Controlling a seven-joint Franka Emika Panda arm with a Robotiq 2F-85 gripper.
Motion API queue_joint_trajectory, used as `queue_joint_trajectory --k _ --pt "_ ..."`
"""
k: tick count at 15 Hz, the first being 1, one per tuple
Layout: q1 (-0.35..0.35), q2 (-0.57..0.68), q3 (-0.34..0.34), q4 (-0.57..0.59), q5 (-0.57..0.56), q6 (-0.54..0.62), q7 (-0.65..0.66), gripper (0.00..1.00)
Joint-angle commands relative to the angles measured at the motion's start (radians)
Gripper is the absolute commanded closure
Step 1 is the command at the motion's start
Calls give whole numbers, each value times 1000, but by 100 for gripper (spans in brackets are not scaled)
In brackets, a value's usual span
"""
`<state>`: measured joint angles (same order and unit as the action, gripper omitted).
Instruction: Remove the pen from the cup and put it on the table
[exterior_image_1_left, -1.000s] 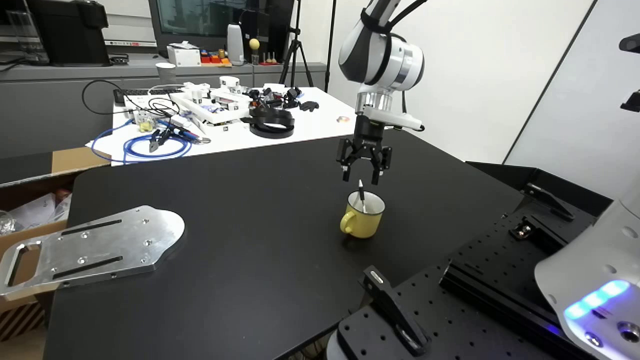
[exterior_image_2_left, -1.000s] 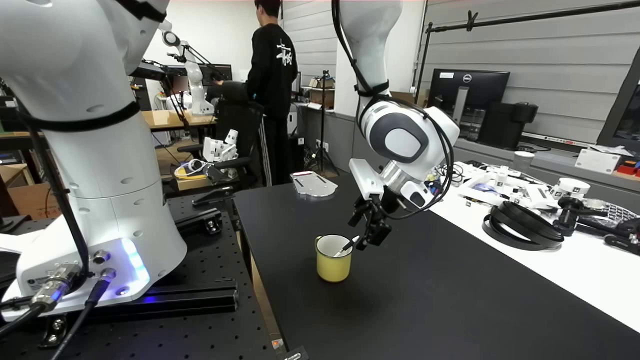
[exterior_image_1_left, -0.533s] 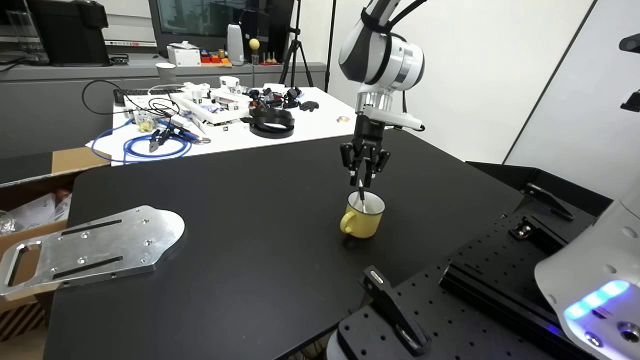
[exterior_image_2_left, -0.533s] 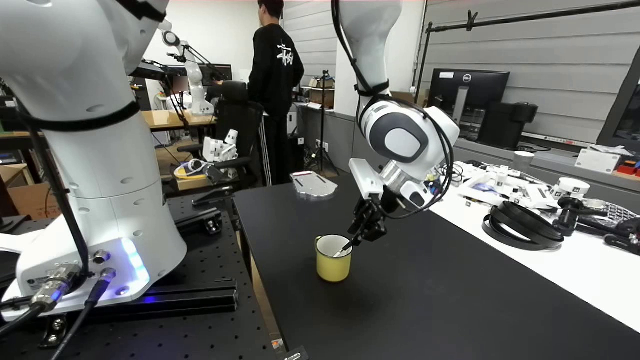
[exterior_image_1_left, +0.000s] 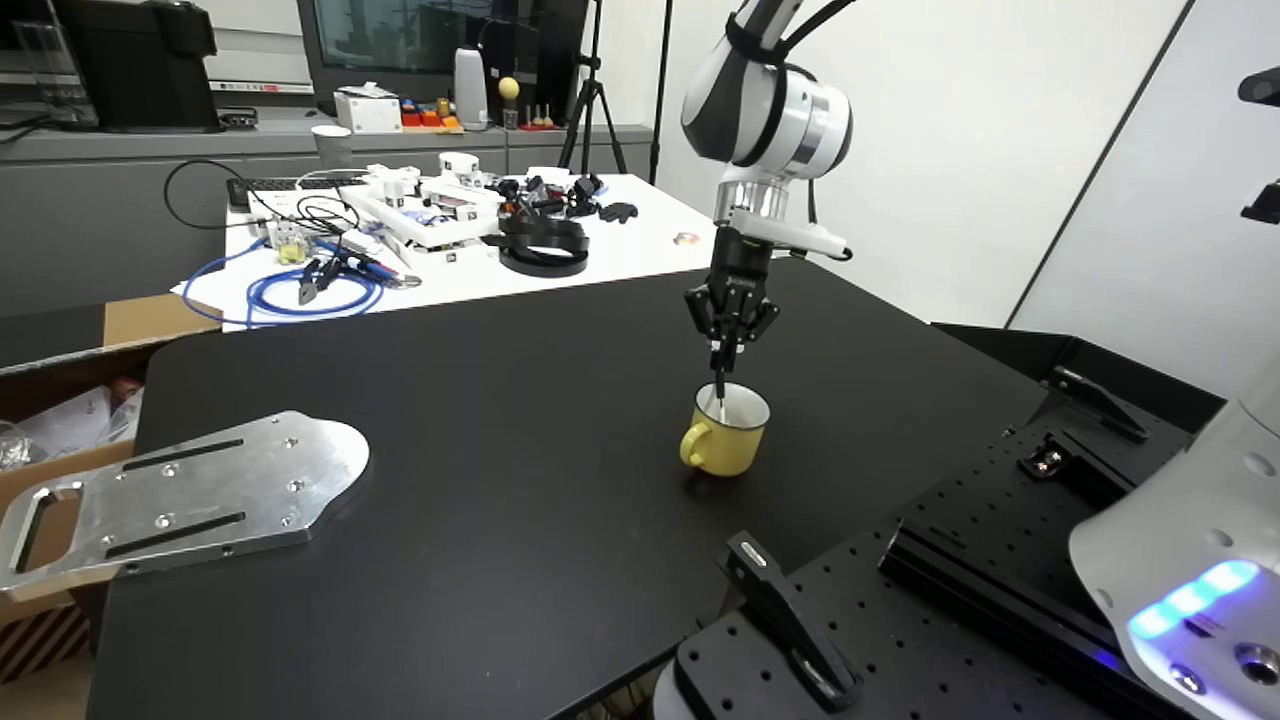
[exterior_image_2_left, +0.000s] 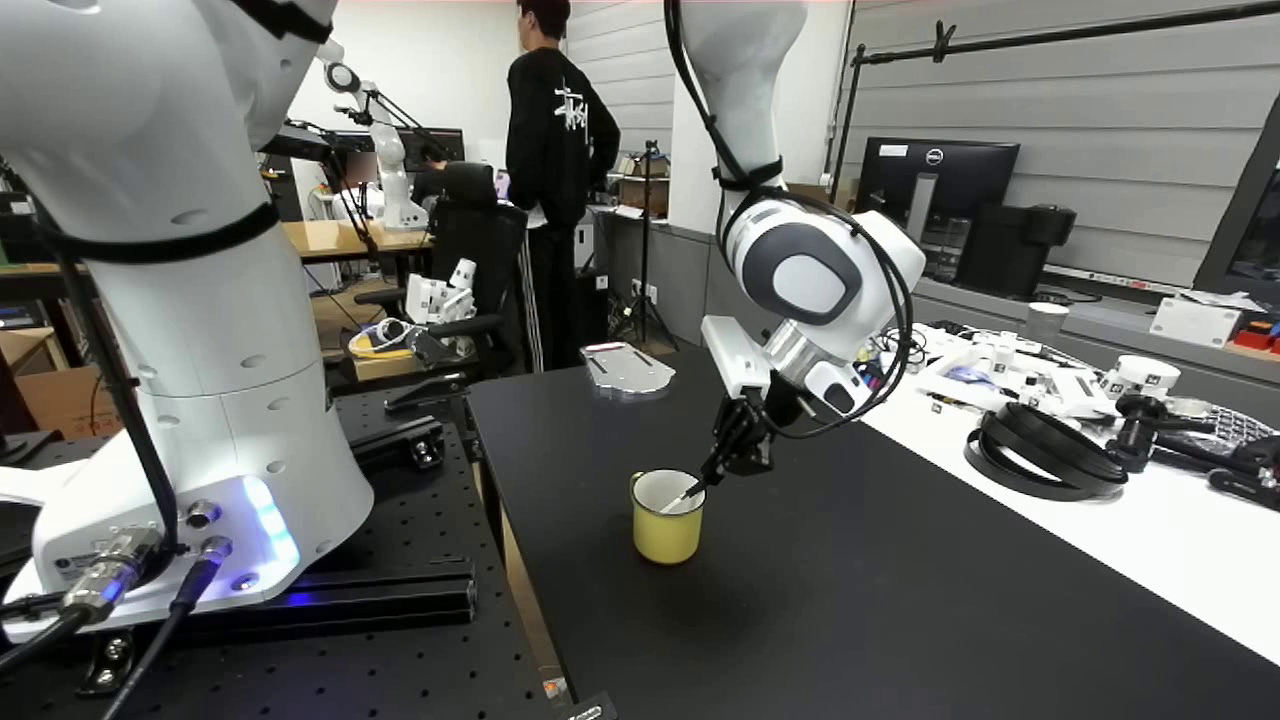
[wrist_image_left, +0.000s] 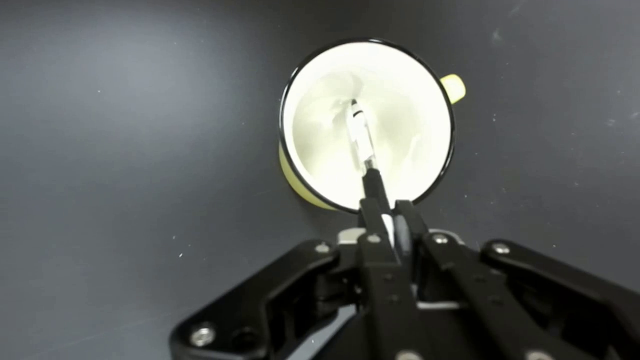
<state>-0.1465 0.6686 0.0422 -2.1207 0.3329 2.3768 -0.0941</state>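
Claw (wrist_image_left: 387, 206): has been narrowed since earlier; pen (wrist_image_left: 369, 161) is gripped
Pen: held tilted, lower part inside cup (exterior_image_1_left: 727, 447)
Cup: stood upright on surface (exterior_image_1_left: 500, 500)

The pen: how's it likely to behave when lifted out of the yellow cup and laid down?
The pen would probably handle as stiff, since it looks straight. It could swivel in the gripper, which holds only the upper part. On the flat table it may roll, as the barrel looks slim and round.
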Motion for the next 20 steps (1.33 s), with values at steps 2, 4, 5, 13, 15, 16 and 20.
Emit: queue_joint_trajectory --k 2,4,5,13,15,16,20 --pt "-8 -70 -1 -8 1 -35 17 97" --pt "-6 -98 -2 -8 1 -42 18 97" --pt "-6 -115 -1 -8 2 -51 17 97" --pt "-9 -273 -5 -9 45 -83 6 97" --pt "-20 -294 -1 -7 99 -65 -8 97" --pt "-33 -296 4 -1 149 -60 -18 97" --pt "-82 -248 18 28 408 -10 -91 97"
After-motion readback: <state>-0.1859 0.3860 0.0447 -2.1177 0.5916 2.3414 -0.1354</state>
